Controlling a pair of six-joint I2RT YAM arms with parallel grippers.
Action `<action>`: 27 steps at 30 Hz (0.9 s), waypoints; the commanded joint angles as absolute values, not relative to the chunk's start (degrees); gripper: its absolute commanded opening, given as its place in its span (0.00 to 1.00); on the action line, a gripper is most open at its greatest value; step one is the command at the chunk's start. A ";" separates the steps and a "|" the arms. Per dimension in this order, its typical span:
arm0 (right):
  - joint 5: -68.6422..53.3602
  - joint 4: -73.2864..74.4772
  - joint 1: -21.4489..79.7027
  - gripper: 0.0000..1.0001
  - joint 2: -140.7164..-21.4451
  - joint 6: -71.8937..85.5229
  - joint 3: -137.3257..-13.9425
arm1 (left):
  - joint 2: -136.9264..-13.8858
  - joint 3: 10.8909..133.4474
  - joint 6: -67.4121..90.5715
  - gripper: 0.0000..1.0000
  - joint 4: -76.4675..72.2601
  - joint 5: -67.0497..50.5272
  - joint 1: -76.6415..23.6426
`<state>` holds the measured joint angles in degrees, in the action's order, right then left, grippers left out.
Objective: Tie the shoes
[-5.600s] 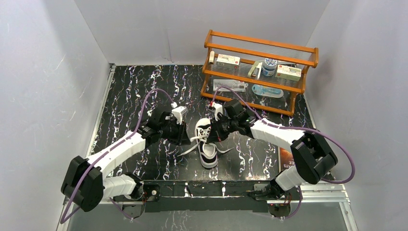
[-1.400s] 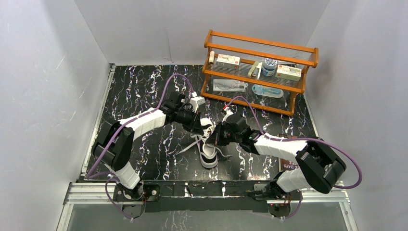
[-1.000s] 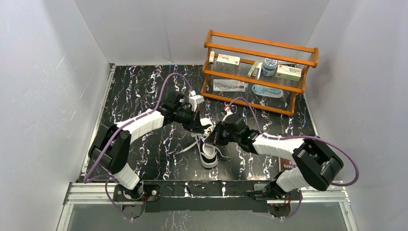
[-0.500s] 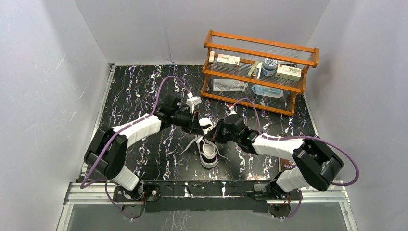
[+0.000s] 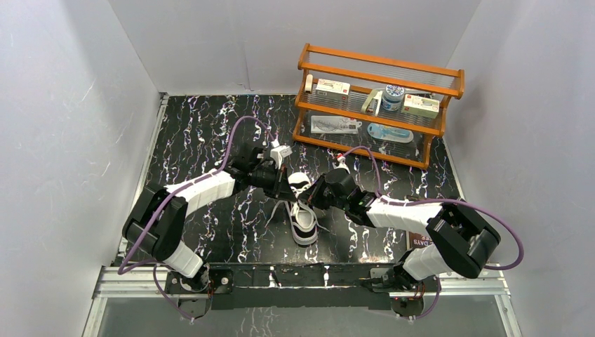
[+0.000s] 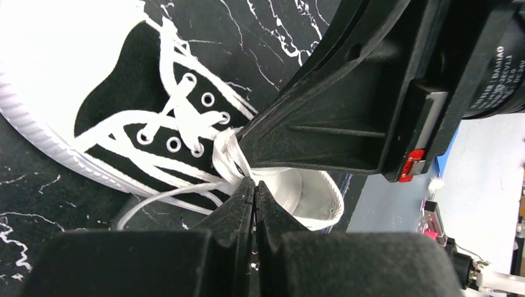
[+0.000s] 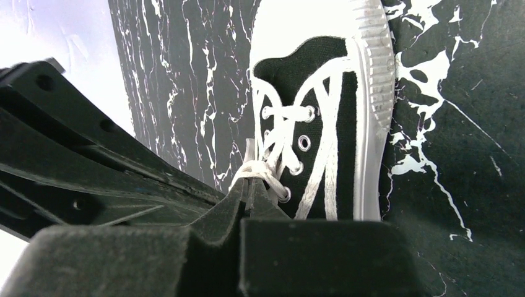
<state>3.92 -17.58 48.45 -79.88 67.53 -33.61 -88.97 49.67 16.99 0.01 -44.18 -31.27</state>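
Over the black canvas sneaker (image 5: 304,223) on the counter (image 5: 196,133), the left gripper (image 6: 254,184) and right gripper (image 7: 248,192) are each clamped together on the white laces (image 7: 263,171).

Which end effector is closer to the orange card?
Right. The right end effector, shut on the sneaker's laces, is left of the orange card; the left end effector grips them even farther left.

Around sneaker (image 5: 304,225): left pincer (image 5: 288,188), right pincer (image 5: 307,199); rack (image 5: 379,107) behind.

arms (image 5: 203,189): white shells, black joints | cables (image 5: 248,118): purple | left claw (image 6: 254,184), right claw (image 7: 247,187): black
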 commanded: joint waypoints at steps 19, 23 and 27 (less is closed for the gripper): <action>5.99 -19.40 48.23 0.00 -76.29 63.82 -30.42 | -85.73 58.58 18.34 0.38 9.88 -35.69 -31.11; 5.58 -20.13 48.25 0.00 -76.59 63.72 -30.51 | -94.16 62.35 13.79 0.28 11.63 -40.67 -31.04; 5.28 -20.20 48.25 0.00 -76.97 63.72 -30.78 | -96.65 63.51 11.18 0.15 12.50 -41.97 -31.03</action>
